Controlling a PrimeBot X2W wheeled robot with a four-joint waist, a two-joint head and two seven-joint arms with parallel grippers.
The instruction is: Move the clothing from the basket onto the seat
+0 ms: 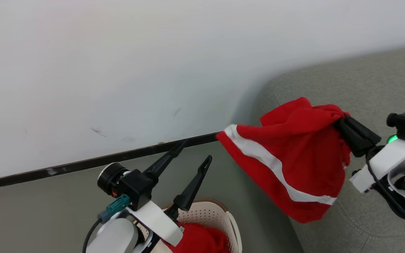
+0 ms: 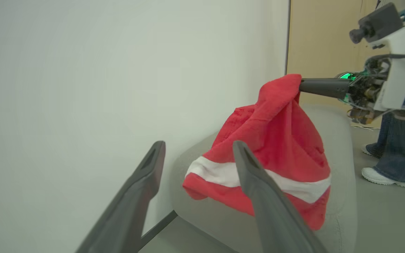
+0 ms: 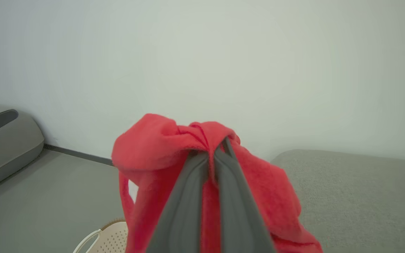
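Over the seat (image 1: pixel 364 80), right claw (image 3: pixel 218 150) tight around red garment (image 1: pixel 294 154).

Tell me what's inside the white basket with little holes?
A crumpled red cloth lies inside the cream perforated plastic basket. The bottom is hidden by that cloth and the robot's pale left forearm.

No writing, label, brand or number can be read: none on the garment (image 1: pixel 304 154), whose white band is plain, and none on the basket (image 1: pixel 213 216), the seat (image 1: pixel 346 80) or the wall (image 1: pixel 118 70).
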